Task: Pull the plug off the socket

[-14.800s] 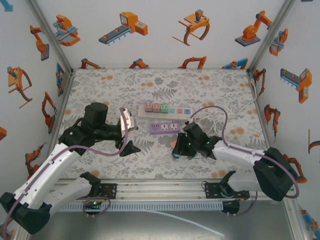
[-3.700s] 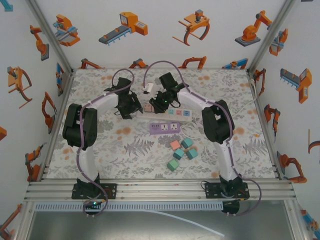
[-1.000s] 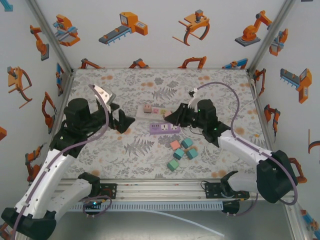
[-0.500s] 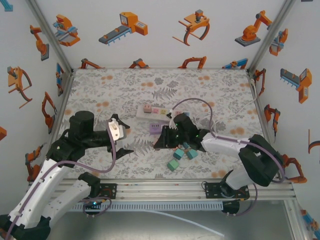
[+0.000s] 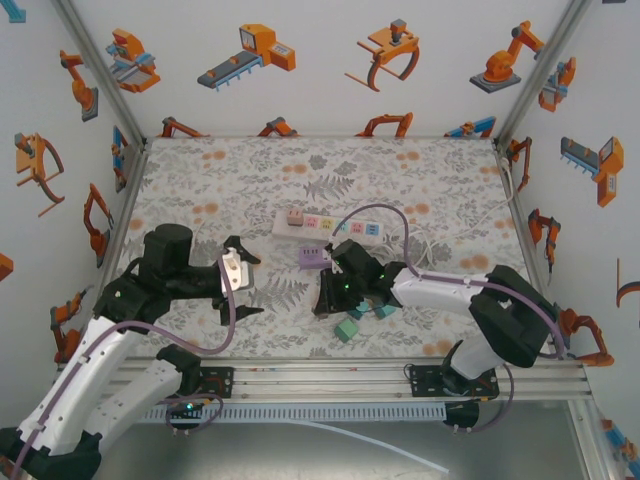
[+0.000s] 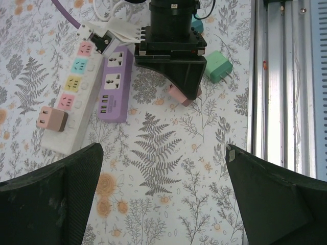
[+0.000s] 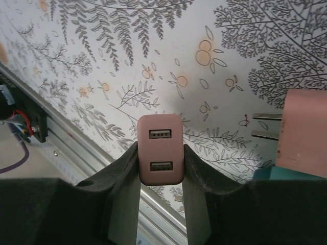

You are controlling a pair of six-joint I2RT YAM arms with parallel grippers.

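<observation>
Trouble is to be expected at release: the pink plug (image 7: 161, 149), pinched in the closed right gripper (image 5: 326, 298) at lower centre of the overhead view, could be dropped onto the loose plugs (image 5: 362, 303) beside it, while the left gripper (image 5: 240, 287) is held wide open at lower left.

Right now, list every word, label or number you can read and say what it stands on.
No text can be read.
The pink two-port USB plug in the right tool: blank face.
The purple power strip and white power strip: any marks are too small to read.
</observation>
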